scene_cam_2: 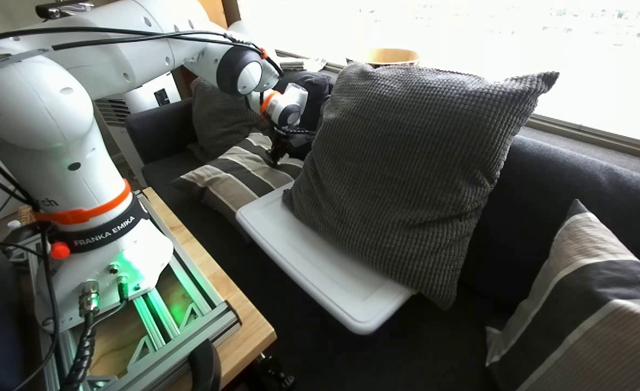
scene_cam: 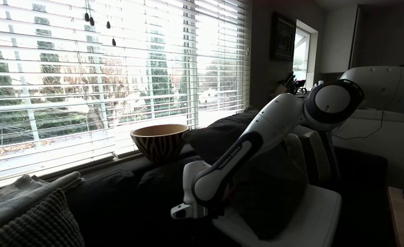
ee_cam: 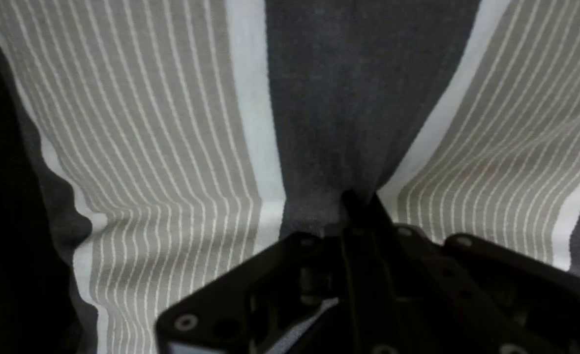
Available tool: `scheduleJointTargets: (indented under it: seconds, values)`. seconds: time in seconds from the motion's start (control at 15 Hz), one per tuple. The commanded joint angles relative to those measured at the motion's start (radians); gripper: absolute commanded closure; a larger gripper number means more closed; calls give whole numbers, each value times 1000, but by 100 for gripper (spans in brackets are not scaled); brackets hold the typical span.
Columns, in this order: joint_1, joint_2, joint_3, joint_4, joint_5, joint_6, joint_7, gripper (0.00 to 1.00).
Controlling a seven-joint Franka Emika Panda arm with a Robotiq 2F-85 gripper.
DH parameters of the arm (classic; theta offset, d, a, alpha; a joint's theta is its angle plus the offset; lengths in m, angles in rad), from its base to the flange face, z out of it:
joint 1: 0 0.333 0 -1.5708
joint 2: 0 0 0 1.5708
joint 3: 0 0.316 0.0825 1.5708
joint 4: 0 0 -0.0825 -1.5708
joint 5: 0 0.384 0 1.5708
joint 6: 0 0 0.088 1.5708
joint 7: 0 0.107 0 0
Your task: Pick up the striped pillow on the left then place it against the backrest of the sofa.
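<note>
The sofa (scene_cam_2: 561, 168) is near-black. Over it, the striped pillow (ee_cam: 171, 113) carries dark grey bands, white edging and taupe panels, finely pale-lined; further along it, a matching pillow (scene_cam_2: 585, 296) repeats these. Midway along it, the waffle-checked cushion (scene_cam_2: 406, 174) is dark grey. The gripper (ee_cam: 362, 204) is black. At the sofa's rear, the bowl (scene_cam: 160, 144) is zebra-striped outside, tan inside.
</note>
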Motion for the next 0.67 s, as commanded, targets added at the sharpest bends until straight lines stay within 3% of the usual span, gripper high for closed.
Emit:
scheduleJointTargets:
  seconds: [0.0, 0.6]
  values:
    - [26, 12, 6, 41, 2, -5, 12, 99]
    - [161, -225, -89, -30, -149, 85, 193, 99]
